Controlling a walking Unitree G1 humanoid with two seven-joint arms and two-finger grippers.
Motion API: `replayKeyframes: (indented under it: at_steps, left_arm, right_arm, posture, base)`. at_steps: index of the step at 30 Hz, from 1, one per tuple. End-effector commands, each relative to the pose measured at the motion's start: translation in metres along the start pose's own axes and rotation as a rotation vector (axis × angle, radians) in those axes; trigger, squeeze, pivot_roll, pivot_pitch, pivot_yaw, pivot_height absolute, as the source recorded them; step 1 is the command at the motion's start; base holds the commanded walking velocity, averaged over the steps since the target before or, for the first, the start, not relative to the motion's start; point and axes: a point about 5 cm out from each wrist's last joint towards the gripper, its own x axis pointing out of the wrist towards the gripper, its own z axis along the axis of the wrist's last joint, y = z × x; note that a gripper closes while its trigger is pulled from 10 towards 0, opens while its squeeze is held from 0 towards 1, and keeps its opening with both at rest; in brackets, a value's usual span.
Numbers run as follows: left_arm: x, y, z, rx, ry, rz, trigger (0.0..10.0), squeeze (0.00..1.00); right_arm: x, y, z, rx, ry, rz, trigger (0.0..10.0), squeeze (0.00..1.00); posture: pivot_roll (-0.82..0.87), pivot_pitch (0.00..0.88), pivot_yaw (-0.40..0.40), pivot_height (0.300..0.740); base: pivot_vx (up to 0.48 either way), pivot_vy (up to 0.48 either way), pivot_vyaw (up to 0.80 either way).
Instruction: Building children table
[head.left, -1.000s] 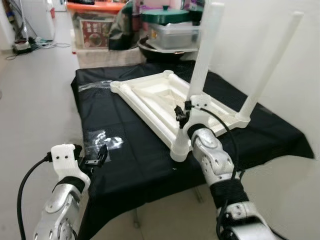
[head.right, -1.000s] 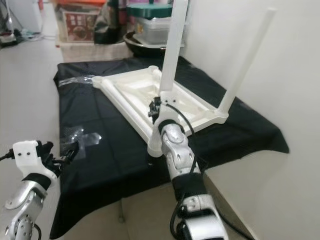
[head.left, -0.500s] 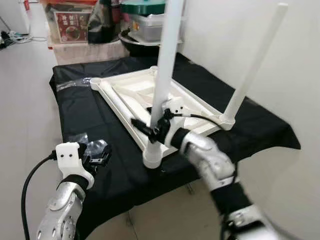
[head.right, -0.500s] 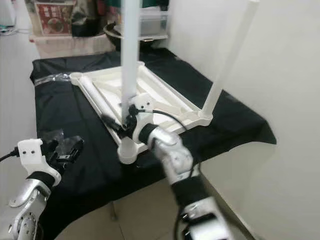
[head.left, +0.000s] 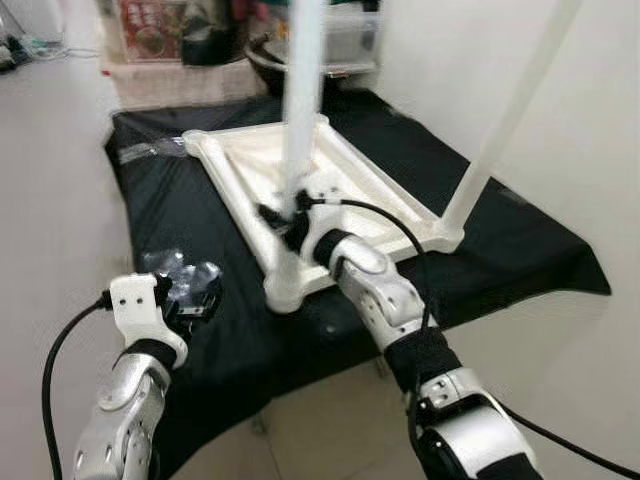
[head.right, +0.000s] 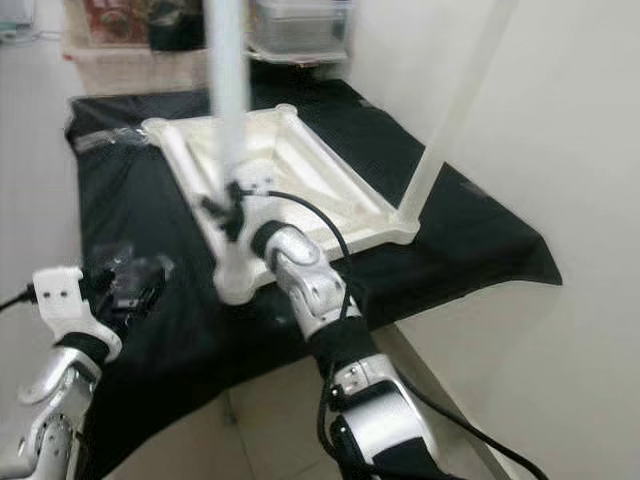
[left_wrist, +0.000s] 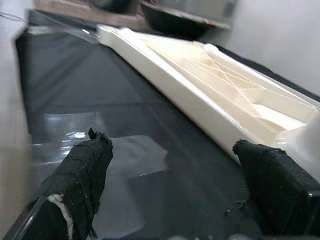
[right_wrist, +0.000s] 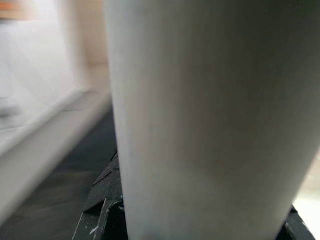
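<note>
**At the near leg: right gripper clamped on**

On the near white leg (head.left: 298, 110) I see my right gripper (head.left: 283, 215) with fingers clamped low around it, just above the upturned tabletop (head.left: 300, 185). That tabletop lies on the black-draped worktop (head.left: 180, 215). Beside it, my left gripper (left_wrist: 175, 190) hovers, fingers (left_wrist: 82, 175) apart.

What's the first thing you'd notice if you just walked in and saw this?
A white table top lies upside down on a black cloth, with two white legs poking up from its near corners. The right gripper is clamped around the nearer leg, low down near its socket. The left gripper hovers open over crinkly clear plastic at the cloth's left edge.
</note>
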Motion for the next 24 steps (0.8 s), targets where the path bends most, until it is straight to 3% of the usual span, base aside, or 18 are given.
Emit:
replayKeyframes:
  at_steps: [1, 3, 4, 5, 6, 7, 8, 9, 10, 11, 13, 14, 15, 17, 19, 21, 22, 24]
  left_arm:
    - [-0.001, -0.001, 0.001, -0.003, -0.003, -0.003, 10.0, 0.0]
    - [0.0, -0.001, 0.001, -0.003, -0.002, -0.003, 10.0, 0.0]
    - [0.0, -0.001, 0.001, -0.002, -0.002, -0.003, 10.0, 0.0]
    - [0.0, 0.0, 0.001, -0.002, -0.002, -0.003, 10.0, 0.0]
    - [0.0, 0.0, 0.001, -0.002, -0.002, -0.003, 10.0, 0.0]
    - [0.0, 0.0, 0.002, -0.002, -0.002, -0.003, 10.0, 0.0]
    - [0.0, 0.001, 0.002, -0.001, -0.002, -0.003, 10.0, 0.0]
    - [0.0, 0.001, 0.001, 0.0, -0.001, -0.004, 10.0, 0.0]
    - [0.0, 0.001, 0.001, 0.0, -0.001, -0.004, 10.0, 0.0]
    - [0.0, 0.001, 0.001, 0.001, -0.001, -0.004, 10.0, 0.0]
    - [0.001, 0.001, 0.001, 0.001, 0.0, -0.005, 10.0, 0.0]
    - [0.001, 0.001, 0.001, 0.001, 0.0, -0.006, 10.0, 0.0]
    - [0.001, 0.001, 0.001, 0.001, 0.0, -0.006, 10.0, 0.0]
    - [0.001, 0.001, 0.001, 0.001, -0.001, -0.006, 10.0, 0.0]
    - [0.001, 0.001, 0.001, -0.001, -0.002, -0.005, 10.0, 0.0]
    - [0.001, 0.001, 0.001, -0.002, -0.004, -0.003, 10.0, 0.0]
    - [0.001, 0.001, 0.001, -0.003, -0.005, -0.002, 10.0, 0.0]
    - [0.001, 0.001, 0.001, -0.003, -0.006, -0.001, 10.0, 0.0]
  right_arm:
    - [-0.019, -0.026, -0.035, 0.001, 0.205, -0.202, 0.0, 0.0]
    - [-0.023, -0.023, -0.036, -0.005, 0.211, -0.19, 0.0, 0.0]
    - [-0.027, -0.015, -0.036, -0.029, 0.205, -0.128, 10.0, 0.0]
    - [-0.03, -0.004, -0.033, -0.043, 0.172, -0.044, 10.0, 0.0]
    - [-0.03, -0.004, -0.033, -0.043, 0.172, -0.044, 10.0, 0.0]
    - [-0.032, 0.01, -0.028, -0.044, 0.118, 0.082, 10.0, 0.0]
    - [-0.035, 0.022, -0.022, -0.011, 0.065, 0.206, 10.0, 1.0]
    - [-0.036, 0.03, -0.014, 0.025, 0.015, 0.317, 10.0, 1.0]
    - [-0.036, 0.03, -0.014, 0.025, 0.015, 0.317, 10.0, 1.0]
    - [-0.037, 0.036, -0.008, 0.041, -0.026, 0.416, 10.0, 1.0]
    - [-0.037, 0.041, -0.003, 0.025, -0.039, 0.493, 10.0, 1.0]
    - [-0.039, 0.044, 0.002, -0.003, -0.059, 0.589, 10.0, 0.0]
    - [-0.039, 0.044, 0.002, -0.003, -0.059, 0.589, 10.0, 0.0]
    - [-0.042, 0.045, 0.008, -0.026, -0.081, 0.693, 10.0, 0.0]
    - [-0.051, 0.048, 0.014, -0.037, -0.09, 0.878, 10.0, 0.0]
    - [-0.053, 0.048, 0.011, -0.081, -0.073, 0.931, 10.0, 0.0]
    - [-0.046, 0.046, 0.009, -0.084, -0.065, 0.883, 4.7, 0.0]
    - [-0.041, 0.046, 0.007, -0.083, -0.06, 0.847, 4.7, 0.0]
  posture:
    - [0.14, 0.0, -0.129, 0.74]
    - [0.14, 0.0, -0.129, 0.74]
    - [0.13, 0.0, -0.125, 0.74]
    - [0.13, 0.0, -0.125, 0.74]
    - [0.13, 0.0, -0.125, 0.74]
    - [0.13, 0.0, -0.119, 0.74]
    - [0.13, 0.0, -0.118, 0.74]
    - [0.13, 0.0, -0.116, 0.74]
    - [0.13, 0.0, -0.116, 0.74]
    - [0.13, 0.0, -0.116, 0.74]
    - [0.13, 0.0, -0.115, 0.74]
    - [0.13, 0.0, -0.118, 0.74]
    - [0.13, 0.0, -0.118, 0.74]
    - [0.13, 0.0, -0.121, 0.74]
    - [0.14, 0.0, -0.126, 0.74]
    - [0.14, 0.0, -0.129, 0.74]
    - [0.14, 0.0, -0.131, 0.74]
    - [0.14, 0.0, -0.131, 0.74]
  base:
    - [0.0, 0.0, 0.0]
    - [0.0, 0.0, 0.0]
    - [0.0, 0.0, 0.0]
    - [0.0, 0.0, 0.0]
    - [0.0, 0.0, 0.0]
    - [0.0, 0.0, 0.0]
    - [0.0, 0.0, 0.0]
    - [0.0, 0.0, 0.0]
    - [0.0, 0.0, 0.0]
    - [0.0, 0.0, 0.0]
    - [0.0, 0.0, 0.0]
    - [0.0, 0.0, 0.0]
    - [0.0, 0.0, 0.0]
    - [0.0, 0.0, 0.0]
    - [0.0, 0.0, 0.0]
    - [0.0, 0.0, 0.0]
    - [0.0, 0.0, 0.0]
    - [0.0, 0.0, 0.0]
